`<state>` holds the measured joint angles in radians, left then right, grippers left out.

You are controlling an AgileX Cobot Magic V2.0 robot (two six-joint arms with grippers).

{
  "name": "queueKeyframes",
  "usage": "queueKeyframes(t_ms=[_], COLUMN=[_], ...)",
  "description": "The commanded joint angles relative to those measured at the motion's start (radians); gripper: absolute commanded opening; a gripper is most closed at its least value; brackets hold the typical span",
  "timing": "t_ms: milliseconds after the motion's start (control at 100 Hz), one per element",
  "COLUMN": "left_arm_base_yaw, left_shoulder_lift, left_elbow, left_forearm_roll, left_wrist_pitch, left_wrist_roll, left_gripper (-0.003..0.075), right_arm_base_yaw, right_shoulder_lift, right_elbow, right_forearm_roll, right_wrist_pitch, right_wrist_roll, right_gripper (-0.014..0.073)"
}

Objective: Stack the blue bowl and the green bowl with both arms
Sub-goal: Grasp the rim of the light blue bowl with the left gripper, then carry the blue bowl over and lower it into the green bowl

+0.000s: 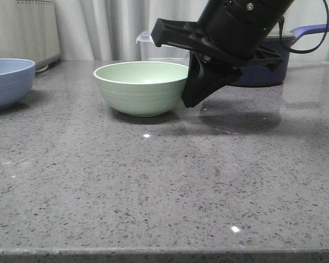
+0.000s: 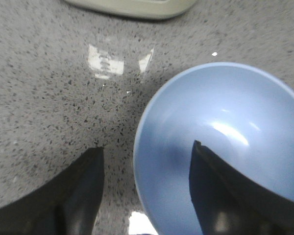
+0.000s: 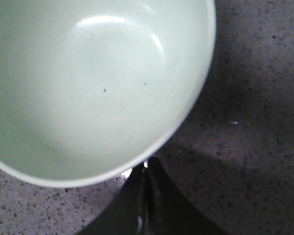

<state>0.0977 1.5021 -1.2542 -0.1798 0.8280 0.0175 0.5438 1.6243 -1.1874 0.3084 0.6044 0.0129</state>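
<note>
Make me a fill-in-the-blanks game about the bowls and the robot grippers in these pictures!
1. The left gripper is open, above the ____ bowl, with one finger over its inside and one over the outside of its rim.
2. The right gripper is shut and sits beside the ____ bowl, outside its rim.
3. In the front view, the blue bowl sits to the ____ of the green bowl.
4. Both bowls have ____ inside them.

Missing words: blue; green; left; nothing
</note>
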Motion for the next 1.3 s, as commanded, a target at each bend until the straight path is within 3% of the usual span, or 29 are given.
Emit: queueKeyframes(t_ms=[0,250,320,490,740,1290], left_arm_base_yaw=[0.003,0.003,0.003,0.003,-0.033,-0.372], left_shoulder_lift=[0.018,0.09,0.09,0.09,0.09,0.201], left_elbow=[-0.046,-0.049,-0.049,-0.05,-0.112,-0.48], left_forearm_roll=[-0.018,-0.018,-0.025,-0.026,-0.026,-0.025], left_wrist_pitch=[-0.025,-0.029,-0.033,-0.036,0.022,0.257], left_wrist_roll=[0.003,0.003,0.003,0.003,0.055,0.078], left_gripper=[0.0375,0.0323,0.0246,-0.0021,-0.002,-0.002], right_arm_base_yaw=[0.002,0.002,0.002,0.002,0.002,0.002], right_shoulder_lift=[-0.04,-0.04,-0.04,-0.04,-0.04,-0.04], right_elbow=[-0.024,-0.024,-0.024,-0.024,-0.024,-0.024], right_forearm_roll=[0.012,0.012,0.012,0.012,0.012,0.012], right_wrist_pitch=[-0.034,-0.034,-0.034,-0.034,-0.034,-0.034], right_wrist_roll=[-0.013,-0.013,-0.013,-0.013,-0.013,-0.013], right_gripper=[-0.0045,-0.0045,-0.0045,-0.0045,-0.0045,-0.0045])
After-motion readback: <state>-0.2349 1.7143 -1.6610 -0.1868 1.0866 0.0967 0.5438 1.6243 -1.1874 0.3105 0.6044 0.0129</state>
